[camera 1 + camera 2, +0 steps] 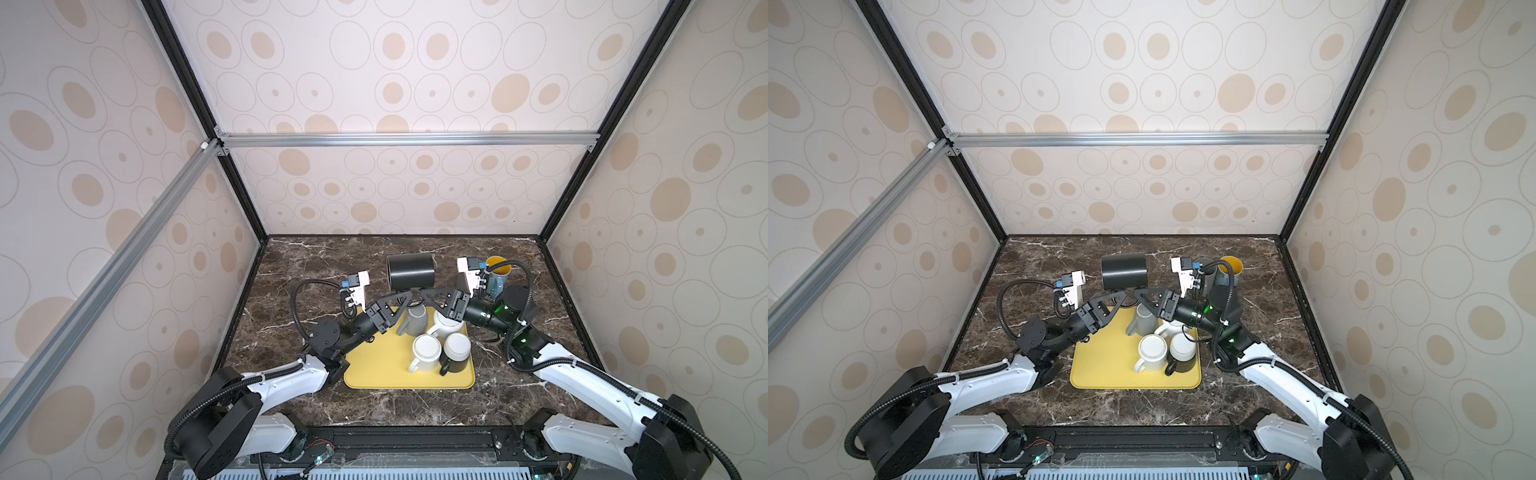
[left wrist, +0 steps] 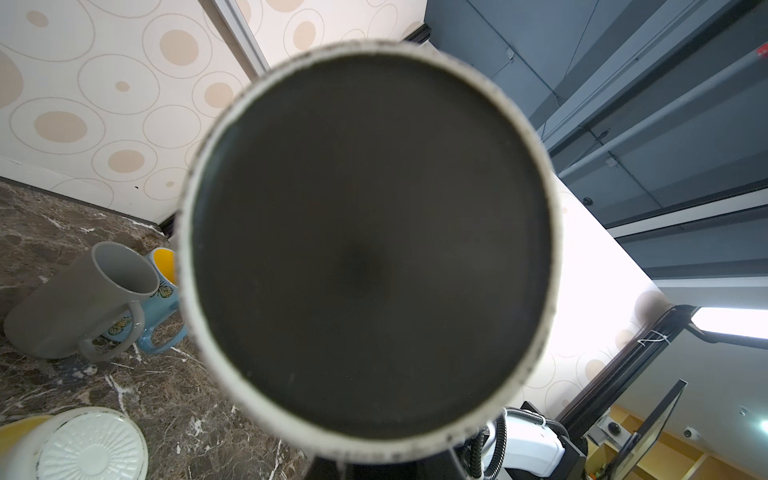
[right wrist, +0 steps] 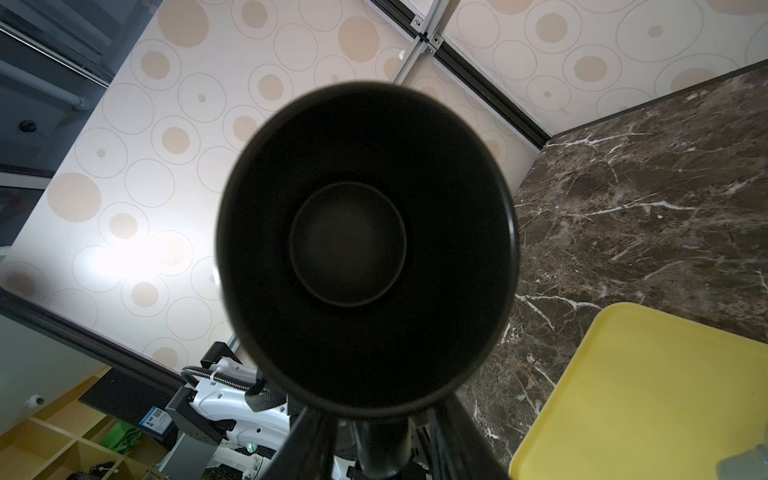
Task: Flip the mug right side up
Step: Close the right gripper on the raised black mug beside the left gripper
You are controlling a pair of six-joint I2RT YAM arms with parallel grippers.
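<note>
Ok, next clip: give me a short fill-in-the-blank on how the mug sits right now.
The black mug is up in the air, lying on its ___. Its open mouth faces the ___ wrist camera. The tray nearby is ___ in colour.
Missing words: side; right; yellow.

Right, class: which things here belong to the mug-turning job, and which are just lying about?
In the job: black mug, left claw, right claw.
Lying about: yellow tray, four mugs on it, grey mug and blue mug behind.
</note>
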